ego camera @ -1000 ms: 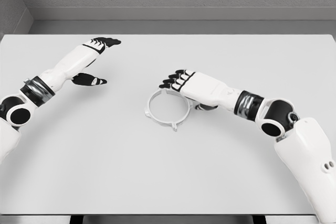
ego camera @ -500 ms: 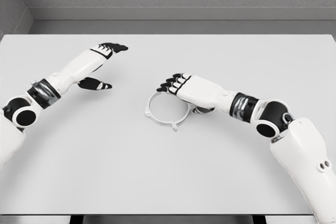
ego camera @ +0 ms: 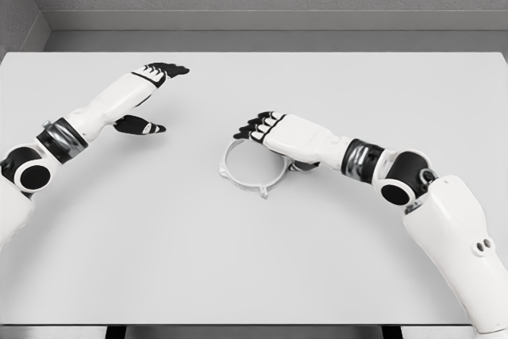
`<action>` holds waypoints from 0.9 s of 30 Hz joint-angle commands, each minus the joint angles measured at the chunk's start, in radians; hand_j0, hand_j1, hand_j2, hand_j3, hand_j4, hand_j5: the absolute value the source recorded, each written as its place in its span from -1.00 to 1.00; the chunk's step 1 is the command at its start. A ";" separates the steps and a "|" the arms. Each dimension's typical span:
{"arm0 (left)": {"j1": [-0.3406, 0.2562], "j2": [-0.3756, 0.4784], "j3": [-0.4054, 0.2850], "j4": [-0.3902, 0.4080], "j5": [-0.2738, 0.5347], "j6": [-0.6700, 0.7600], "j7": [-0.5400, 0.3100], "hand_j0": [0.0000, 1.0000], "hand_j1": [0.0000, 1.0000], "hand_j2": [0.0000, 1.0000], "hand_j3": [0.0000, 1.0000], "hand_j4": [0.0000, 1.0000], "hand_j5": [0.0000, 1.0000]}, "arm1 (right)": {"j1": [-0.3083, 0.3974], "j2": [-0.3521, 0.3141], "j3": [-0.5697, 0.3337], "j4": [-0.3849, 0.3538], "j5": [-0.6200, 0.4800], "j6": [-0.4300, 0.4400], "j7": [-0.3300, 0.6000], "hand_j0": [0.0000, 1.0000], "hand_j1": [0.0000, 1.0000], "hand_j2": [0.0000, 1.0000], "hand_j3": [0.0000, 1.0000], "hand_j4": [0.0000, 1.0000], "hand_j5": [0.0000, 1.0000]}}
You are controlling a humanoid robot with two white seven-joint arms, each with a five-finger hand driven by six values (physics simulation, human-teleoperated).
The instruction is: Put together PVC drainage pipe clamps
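- Head view: the white clamp ring lies flat in the middle of the counter.
- The right hand hangs over its 1 o'clock edge, fingers loose, holding nothing.
- The left hand is spread, at 10 o'clock.

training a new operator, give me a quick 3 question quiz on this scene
1. True or false: the left hand touches the clamp ring.
2. Which hand is over the ring's far rim? A) left B) right
3. The ring lies flat on the ____.

Key: 1. False; it is apart, fingers spread, holding nothing. 2. B, the right hand. 3. table.
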 commanded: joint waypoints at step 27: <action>0.000 0.001 0.007 0.003 0.006 0.000 0.001 1.00 1.00 1.00 1.00 1.00 1.00 | -0.020 0.017 0.013 0.000 -0.005 0.032 -0.002 1.00 1.00 1.00 1.00 1.00 1.00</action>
